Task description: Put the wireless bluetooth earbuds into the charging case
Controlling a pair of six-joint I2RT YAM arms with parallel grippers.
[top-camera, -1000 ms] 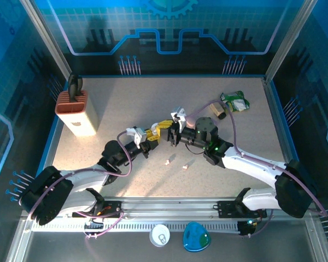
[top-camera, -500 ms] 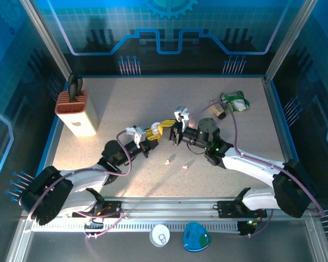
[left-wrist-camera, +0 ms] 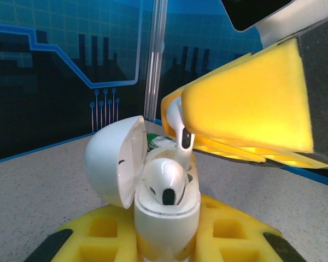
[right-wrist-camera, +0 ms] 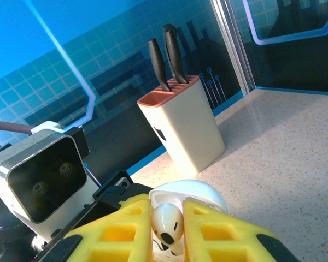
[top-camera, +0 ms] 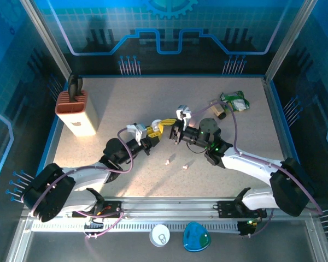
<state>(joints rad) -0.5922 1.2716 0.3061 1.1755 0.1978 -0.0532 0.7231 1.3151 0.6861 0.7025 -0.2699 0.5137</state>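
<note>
A white charging case (left-wrist-camera: 167, 218) stands upright between the yellow pads of my left gripper (left-wrist-camera: 167, 243), which is shut on it. Its lid (left-wrist-camera: 112, 158) is swung open to the left. One white earbud (left-wrist-camera: 165, 180) sits in the near slot. My right gripper (right-wrist-camera: 168, 226) is shut on a second white earbud (right-wrist-camera: 167, 218), whose stem (left-wrist-camera: 185, 143) dips into the case's far slot. In the top view the two grippers, left (top-camera: 153, 132) and right (top-camera: 168, 127), meet tip to tip over mid-table. Two loose pale earbuds (top-camera: 168, 161) (top-camera: 185, 166) lie on the table just in front of them.
A cream knife block (top-camera: 76, 112) with black-handled knives stands at the left. A green packet (top-camera: 235, 101) and a small brown object (top-camera: 218, 111) lie at the back right. A white round case (top-camera: 160, 235) and a blue one (top-camera: 196, 237) rest below the table's front rail.
Both grippers have shifted slightly to the right and farther from the bases, staying together. Both grips are unchanged.
</note>
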